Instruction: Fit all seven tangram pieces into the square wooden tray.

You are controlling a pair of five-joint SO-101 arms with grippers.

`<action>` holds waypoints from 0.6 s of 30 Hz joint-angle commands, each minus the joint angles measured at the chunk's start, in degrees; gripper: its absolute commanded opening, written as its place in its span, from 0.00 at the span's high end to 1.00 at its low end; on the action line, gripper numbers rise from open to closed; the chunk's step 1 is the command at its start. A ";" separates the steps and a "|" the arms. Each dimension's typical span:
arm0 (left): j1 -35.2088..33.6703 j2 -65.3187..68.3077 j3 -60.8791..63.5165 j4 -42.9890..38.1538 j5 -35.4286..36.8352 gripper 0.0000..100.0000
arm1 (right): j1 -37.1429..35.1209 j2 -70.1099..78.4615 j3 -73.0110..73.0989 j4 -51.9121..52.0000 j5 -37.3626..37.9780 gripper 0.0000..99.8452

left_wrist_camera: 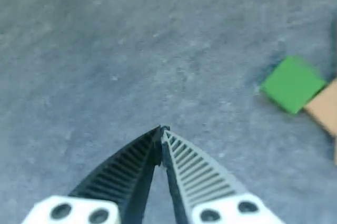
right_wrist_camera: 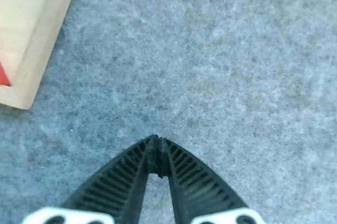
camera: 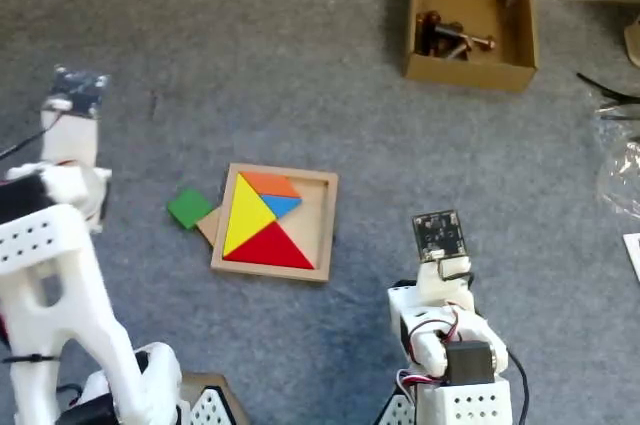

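Nearness favours the left arm: the green square [camera: 189, 208] lies on the tabletop [camera: 300, 95] just outside the tray [camera: 322, 230], off its left rim, on the left arm's side and well apart from the right arm. From the left gripper [left_wrist_camera: 162, 132] it sits ahead and off to one side, just beside a tan piece [left_wrist_camera: 324, 107], possibly a triangle. Left gripper and right gripper [right_wrist_camera: 154, 142] are both closed and empty, angled down over bare tabletop.
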 commanded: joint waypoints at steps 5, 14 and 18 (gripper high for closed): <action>-8.22 -2.15 3.91 -1.05 -5.36 0.99 | -0.57 -0.48 6.73 -1.01 -0.44 0.99; -12.09 -2.51 15.60 -0.97 -5.27 0.99 | -0.57 -0.48 6.73 -1.01 -0.44 0.99; -12.79 -2.51 16.66 -1.05 -5.36 0.99 | -0.57 -0.48 6.73 -1.01 -0.44 0.99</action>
